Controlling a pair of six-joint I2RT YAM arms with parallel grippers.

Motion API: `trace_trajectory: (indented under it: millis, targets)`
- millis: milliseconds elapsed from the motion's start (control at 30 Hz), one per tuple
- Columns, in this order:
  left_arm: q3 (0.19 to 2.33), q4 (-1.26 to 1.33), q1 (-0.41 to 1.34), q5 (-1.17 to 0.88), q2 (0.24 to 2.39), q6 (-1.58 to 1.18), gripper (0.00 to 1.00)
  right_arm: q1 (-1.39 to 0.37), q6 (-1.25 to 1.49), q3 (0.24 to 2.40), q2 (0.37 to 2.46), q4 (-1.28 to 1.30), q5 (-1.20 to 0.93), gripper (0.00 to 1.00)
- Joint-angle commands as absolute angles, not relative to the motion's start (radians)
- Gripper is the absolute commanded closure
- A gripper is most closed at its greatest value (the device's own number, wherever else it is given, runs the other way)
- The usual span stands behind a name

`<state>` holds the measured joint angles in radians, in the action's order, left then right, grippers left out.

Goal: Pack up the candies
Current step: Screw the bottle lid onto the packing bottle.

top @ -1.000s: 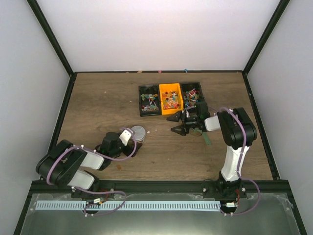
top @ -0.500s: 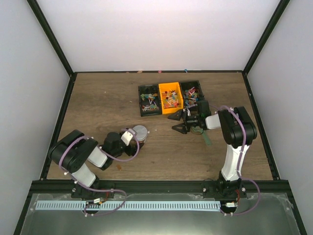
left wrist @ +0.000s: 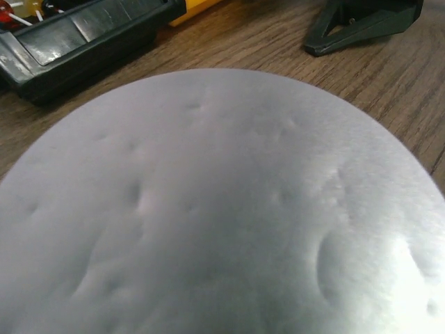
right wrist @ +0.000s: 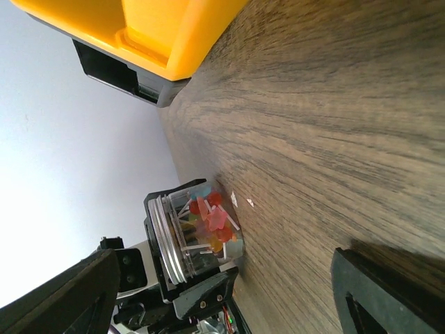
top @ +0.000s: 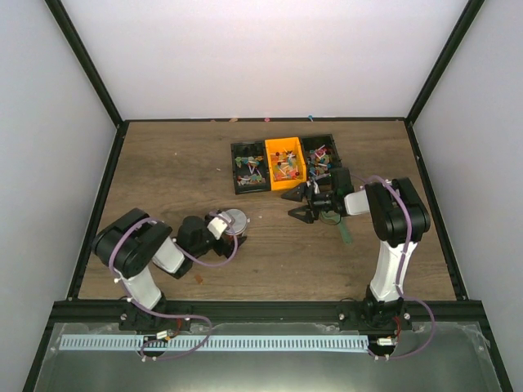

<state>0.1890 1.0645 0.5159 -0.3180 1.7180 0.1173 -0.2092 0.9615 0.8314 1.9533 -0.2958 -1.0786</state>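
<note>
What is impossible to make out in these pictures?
- Left wrist view: the silver lid fills the frame, hiding the jar beneath.
- Top view: the candies are too small to count.
- Right wrist view: the yellow bin is cut off by the top edge, so its inside is hidden.

The dimpled silver round lid [left wrist: 229, 209] fills the left wrist view. It is soft-focused and cut off at the sides and bottom, and it hides the fingers of the left gripper [top: 229, 232]. The orange plastic bin [right wrist: 160, 35] runs off the top edge of the right wrist view. From above, the wrapped candies [top: 285, 169] are too small to tell apart.
</note>
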Motion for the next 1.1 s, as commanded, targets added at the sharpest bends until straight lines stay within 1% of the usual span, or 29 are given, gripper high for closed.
trace_trajectory:
  millis: [0, 200, 333, 433, 500, 533, 633, 667, 733, 867, 900, 933, 1000, 1067]
  targets:
    - [0.221, 1.101, 0.520, -0.362, 1.762, 0.157, 0.03, -0.176, 0.936, 0.810, 1.990, -0.178, -0.985, 0.15]
    - [0.219, 1.104, 0.520, -0.376, 1.773, 0.161, 0.08, -0.166, 0.928, 0.808, 1.981, -0.170, -0.981, 0.15]
    - [0.226, 1.065, 0.521, -0.404, 1.751, 0.191, 0.08, -0.166, 0.927, 0.807, 1.977, -0.179, -0.985, 0.15]
    - [0.243, 1.022, 0.522, -0.436, 1.735, 0.223, 0.08, -0.166, 0.926, 0.785, 1.958, -0.202, -0.992, 0.18]
    - [0.261, 0.986, 0.525, -0.464, 1.734, 0.250, 0.08, -0.167, 0.918, 0.767, 1.939, -0.212, -0.991, 0.23]
    - [0.271, 0.974, 0.527, -0.480, 1.735, 0.260, 0.08, -0.169, 0.912, 0.760, 1.927, -0.216, -0.991, 0.29]
    - [0.304, 0.939, 0.529, -0.534, 1.749, 0.285, 0.08, -0.175, 0.878, 0.743, 1.887, -0.220, -0.982, 0.54]
    - [0.315, 0.929, 0.531, -0.550, 1.755, 0.292, 0.09, -0.179, 0.865, 0.743, 1.876, -0.214, -0.977, 0.60]
    - [0.340, 0.909, 0.538, -0.577, 1.770, 0.309, 0.09, -0.194, 0.831, 0.754, 1.859, -0.188, -0.964, 0.66]
    - [0.365, 0.885, 0.543, -0.593, 1.797, 0.338, 0.10, -0.247, 0.757, 0.801, 1.840, -0.121, -0.923, 0.66]
    - [0.365, 0.884, 0.543, -0.596, 1.798, 0.339, 0.10, -0.262, 0.744, 0.814, 1.837, -0.109, -0.916, 0.65]
    - [0.365, 0.884, 0.543, -0.597, 1.798, 0.340, 0.10, -0.282, 0.735, 0.827, 1.834, -0.097, -0.908, 0.63]
    - [0.362, 0.884, 0.543, -0.599, 1.793, 0.337, 0.10, -0.307, 0.715, 0.854, 1.830, -0.076, -0.889, 0.56]
    - [0.361, 0.884, 0.544, -0.602, 1.792, 0.337, 0.10, -0.327, 0.700, 0.884, 1.829, -0.058, -0.873, 0.53]
